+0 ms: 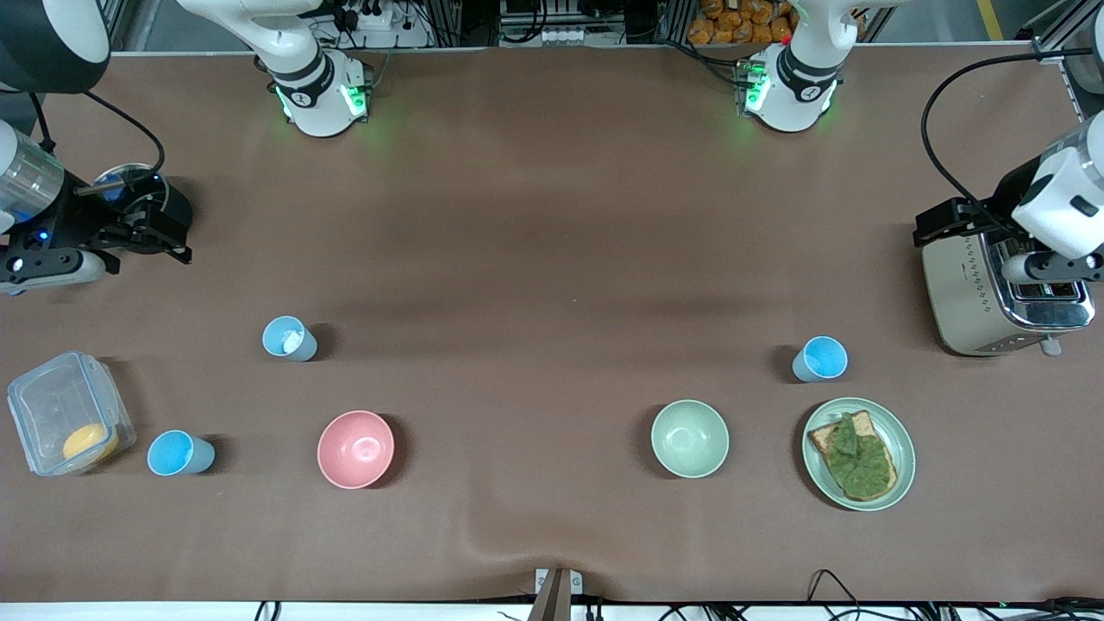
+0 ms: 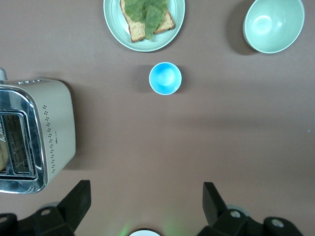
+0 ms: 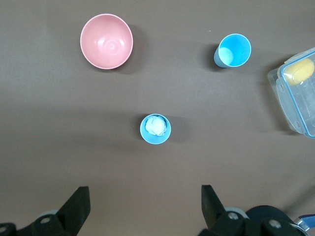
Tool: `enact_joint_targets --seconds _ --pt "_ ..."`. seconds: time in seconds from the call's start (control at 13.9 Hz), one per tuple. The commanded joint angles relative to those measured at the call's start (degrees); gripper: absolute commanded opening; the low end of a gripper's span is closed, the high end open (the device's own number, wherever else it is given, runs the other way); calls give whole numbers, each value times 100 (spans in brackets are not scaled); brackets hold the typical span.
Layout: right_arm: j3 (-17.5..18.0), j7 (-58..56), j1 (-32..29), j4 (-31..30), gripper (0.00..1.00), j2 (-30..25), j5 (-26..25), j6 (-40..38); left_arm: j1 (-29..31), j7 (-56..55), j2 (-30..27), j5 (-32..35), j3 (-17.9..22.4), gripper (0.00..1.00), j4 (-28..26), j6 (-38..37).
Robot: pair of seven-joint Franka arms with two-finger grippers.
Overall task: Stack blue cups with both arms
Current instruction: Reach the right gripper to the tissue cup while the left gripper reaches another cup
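Three blue cups stand upright and apart on the brown table. The paler one with a white scrap inside (image 1: 290, 338) (image 3: 155, 128) stands toward the right arm's end. A second cup (image 1: 179, 453) (image 3: 234, 50) stands nearer the front camera, beside the plastic box. The third cup (image 1: 820, 359) (image 2: 165, 78) stands toward the left arm's end, beside the plate. My right gripper (image 3: 144, 189) is open and empty, high over the table's end (image 1: 53, 267). My left gripper (image 2: 146, 187) is open and empty, high over the toaster (image 1: 1050, 276).
A pink bowl (image 1: 355, 448) and a pale green bowl (image 1: 689, 438) sit near the front. A plate with toast and a leaf (image 1: 858, 453), a toaster (image 1: 975, 293), a clear box with a yellow item (image 1: 69, 424) and a black pot (image 1: 138, 194) stand at the ends.
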Motion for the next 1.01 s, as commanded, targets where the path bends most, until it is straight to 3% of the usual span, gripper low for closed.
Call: enact_joint_targets --seconds 0.0,0.43,0.72,0.94 --pt "-7 65 55 71 100 289 -56 -71 32 -87 -160 37 -25 100 -606 482" --pt "-7 441 502 -261 100 879 -83 385 41 -95 -389 115 -43 100 -2197 2239" --pt "-16 961 626 -1534 100 950 -257 1973 67 -95 -170 125 -43 100 -2777 3355" --pt "-16 979 617 -1607 100 1423 -539 2468 145 -95 173 133 -25 100 -2867 3928"
